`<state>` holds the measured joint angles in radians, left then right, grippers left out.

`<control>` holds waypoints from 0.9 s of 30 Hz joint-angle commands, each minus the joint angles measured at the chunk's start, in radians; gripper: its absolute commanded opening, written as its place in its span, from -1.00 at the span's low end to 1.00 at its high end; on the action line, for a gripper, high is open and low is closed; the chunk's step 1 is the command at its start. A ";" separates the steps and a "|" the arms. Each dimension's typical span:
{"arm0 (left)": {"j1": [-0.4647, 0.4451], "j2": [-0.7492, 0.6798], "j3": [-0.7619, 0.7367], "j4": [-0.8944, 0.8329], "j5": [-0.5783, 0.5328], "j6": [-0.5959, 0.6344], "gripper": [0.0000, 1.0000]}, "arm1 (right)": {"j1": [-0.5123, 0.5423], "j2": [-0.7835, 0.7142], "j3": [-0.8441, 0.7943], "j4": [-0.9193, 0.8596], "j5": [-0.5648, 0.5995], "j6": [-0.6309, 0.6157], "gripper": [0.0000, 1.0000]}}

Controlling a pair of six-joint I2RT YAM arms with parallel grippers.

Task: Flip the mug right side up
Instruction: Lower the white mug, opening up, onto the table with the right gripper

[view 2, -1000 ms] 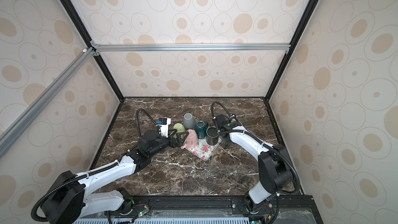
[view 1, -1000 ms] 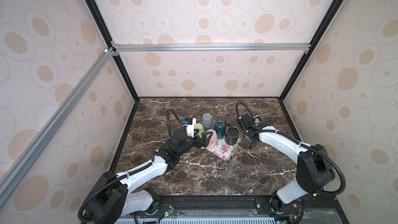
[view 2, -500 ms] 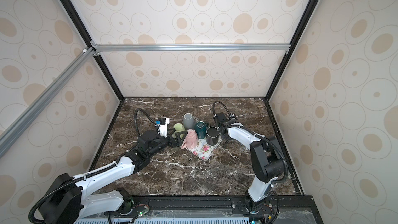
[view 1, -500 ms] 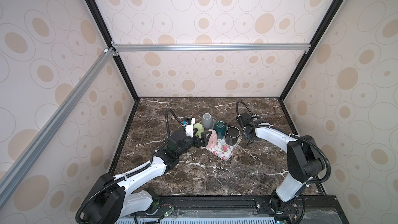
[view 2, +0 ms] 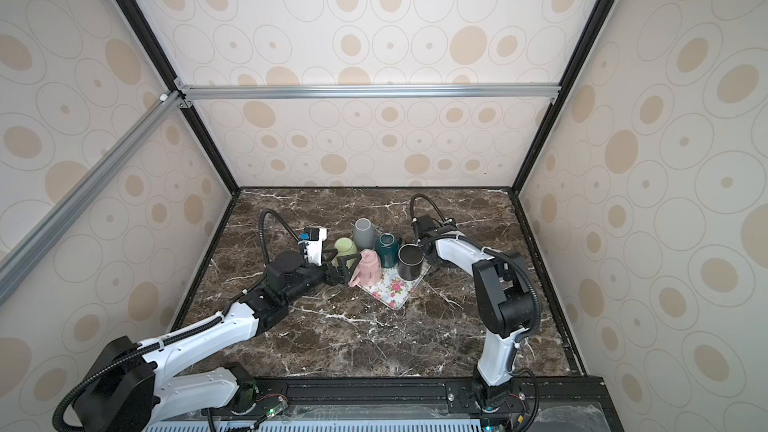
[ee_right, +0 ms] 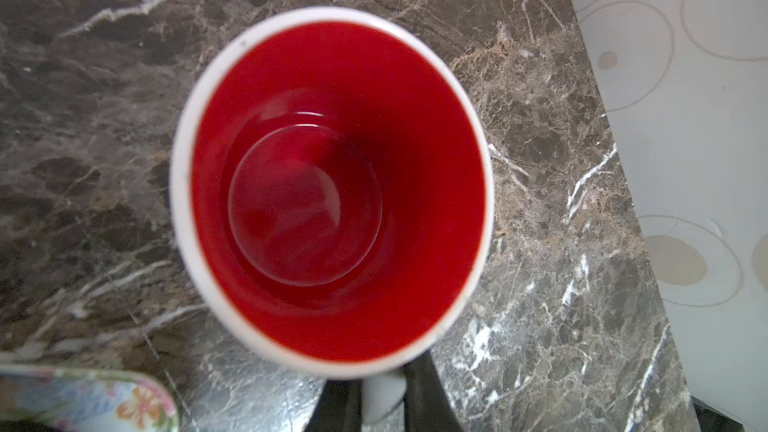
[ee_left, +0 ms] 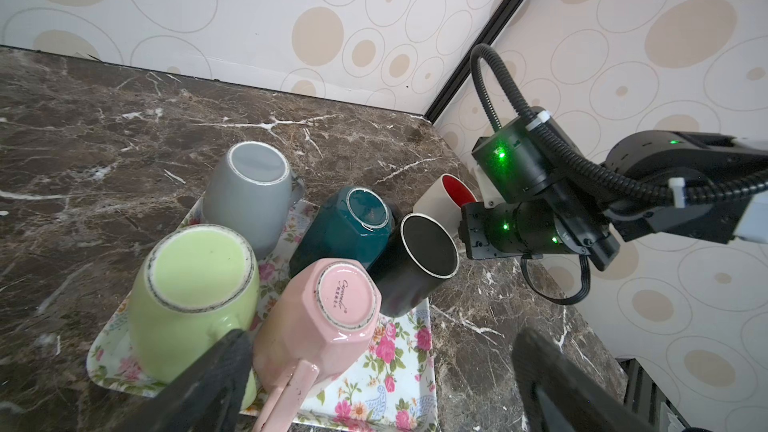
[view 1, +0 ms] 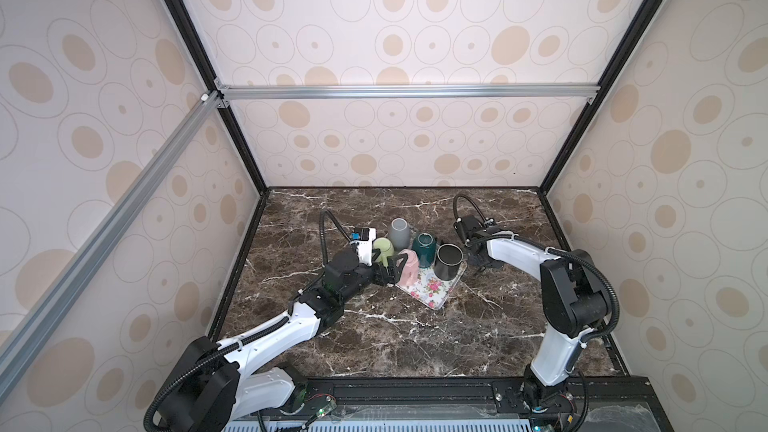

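A floral tray (view 1: 428,290) (ee_left: 390,371) carries a pink mug (view 1: 408,265) (ee_left: 328,317), a green mug (ee_left: 191,284), a grey mug (ee_left: 249,193) and a teal mug (ee_left: 349,230), all bottom up. A black mug (ee_left: 419,263) stands on it bottom up. My left gripper (view 1: 390,270) (ee_left: 380,347) is open at the pink mug, whose handle lies between the fingers close to one finger (ee_left: 224,367). My right gripper (ee_right: 382,401) is shut on the handle of a white mug with a red inside (ee_right: 332,184) (ee_left: 442,199). That mug faces mouth up over the marble beside the tray. The right arm hides it in both top views.
The dark marble table (view 1: 415,338) is walled at the back and on both sides. The tray sits mid-table, and the right arm (view 1: 515,253) reaches in along its right side. The mugs on the tray stand tightly packed and touch each other.
The right arm's elbow has swung in toward the middle and back, and its gripper has shifted slightly toward the rear. The left arm has hardly moved.
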<state>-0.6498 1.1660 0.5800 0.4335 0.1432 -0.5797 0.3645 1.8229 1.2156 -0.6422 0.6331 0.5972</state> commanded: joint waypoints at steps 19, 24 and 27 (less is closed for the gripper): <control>0.007 0.003 0.002 0.002 -0.017 0.047 0.96 | -0.039 0.082 0.103 -0.051 0.056 0.008 -1.00; 0.006 0.009 0.003 -0.001 -0.031 0.060 0.96 | -0.040 0.056 0.103 -0.059 0.030 0.010 -0.04; 0.006 0.012 0.001 -0.003 -0.031 0.066 0.97 | -0.039 0.023 0.092 -0.060 0.027 0.014 0.22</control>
<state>-0.6495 1.1725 0.5652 0.4309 0.1253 -0.5442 0.3275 1.8931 1.3006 -0.6781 0.6533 0.5999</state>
